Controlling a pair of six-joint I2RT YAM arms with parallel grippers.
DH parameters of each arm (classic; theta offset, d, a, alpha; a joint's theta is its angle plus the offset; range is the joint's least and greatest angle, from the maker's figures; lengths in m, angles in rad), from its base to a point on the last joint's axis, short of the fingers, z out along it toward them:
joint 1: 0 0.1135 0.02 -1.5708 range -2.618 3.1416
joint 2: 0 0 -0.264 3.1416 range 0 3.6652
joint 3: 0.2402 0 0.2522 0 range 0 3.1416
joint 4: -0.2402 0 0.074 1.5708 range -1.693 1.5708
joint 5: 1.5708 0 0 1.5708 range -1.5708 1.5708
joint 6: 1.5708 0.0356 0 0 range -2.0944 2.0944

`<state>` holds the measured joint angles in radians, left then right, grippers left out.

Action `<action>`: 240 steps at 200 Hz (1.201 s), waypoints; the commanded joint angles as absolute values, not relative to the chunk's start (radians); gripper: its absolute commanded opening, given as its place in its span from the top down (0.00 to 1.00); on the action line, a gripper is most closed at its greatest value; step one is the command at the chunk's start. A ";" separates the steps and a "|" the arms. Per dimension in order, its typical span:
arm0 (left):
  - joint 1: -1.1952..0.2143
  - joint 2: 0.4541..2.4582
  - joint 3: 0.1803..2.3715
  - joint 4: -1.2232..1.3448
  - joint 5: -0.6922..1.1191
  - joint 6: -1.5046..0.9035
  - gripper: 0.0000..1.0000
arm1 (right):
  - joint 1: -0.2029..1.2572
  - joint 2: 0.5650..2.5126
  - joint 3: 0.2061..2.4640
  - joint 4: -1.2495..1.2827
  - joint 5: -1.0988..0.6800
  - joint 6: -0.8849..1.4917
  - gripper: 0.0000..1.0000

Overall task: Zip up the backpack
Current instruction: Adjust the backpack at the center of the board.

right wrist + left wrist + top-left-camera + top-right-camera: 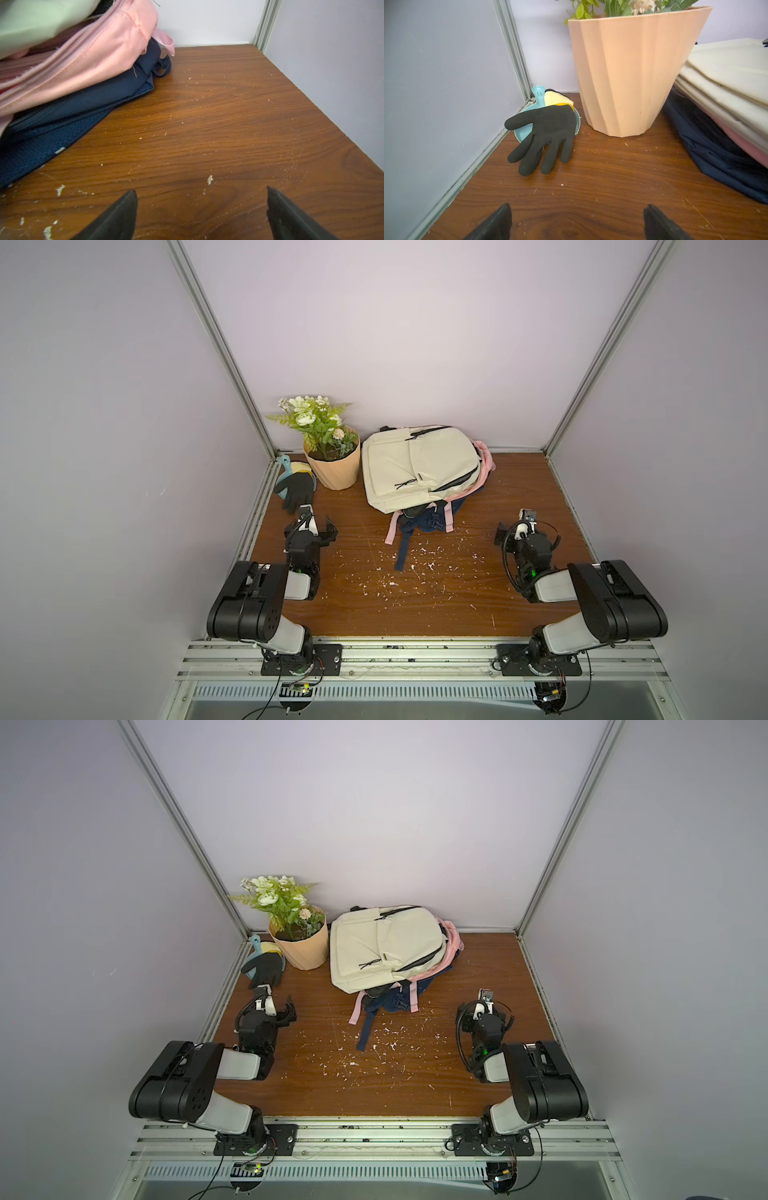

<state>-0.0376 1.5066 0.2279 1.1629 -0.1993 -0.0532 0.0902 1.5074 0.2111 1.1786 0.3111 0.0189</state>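
1. In both top views the cream backpack (419, 466) lies flat on top of a pink backpack (485, 462) and a navy backpack (440, 519). The stack sits just beside the peach flowerpot (332, 467), on the pot's side away from the black glove (296, 489). The cream backpack's long axis runs left to right, along the back wall. A dark open zip gap (457, 481) follows the edge farthest from the pot. The left gripper (311, 526) and right gripper (525, 527) are both spread and empty, short of the stack. The right one looks nearer that gap, so the reach is probably its job.
2. In the left wrist view the fingertips (500, 220) stand wide apart over bare table (612, 187). They face the glove, which is draped over a light-blue handled dish (527, 131), with the pot next to it. Beyond the pot the cream, pink and navy packs show, but not the open zip gap.
3. In the right wrist view the jaws are spread and hold nothing. The pink pack's own zipper and the navy pack beneath it show close. The cream backpack is a blurred corner, and its gap is hidden, so only the top views show it.
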 commanded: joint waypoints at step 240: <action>-0.077 1.388 0.304 0.969 -0.203 0.021 0.00 | 0.093 1.402 0.324 0.976 0.217 -0.024 0.00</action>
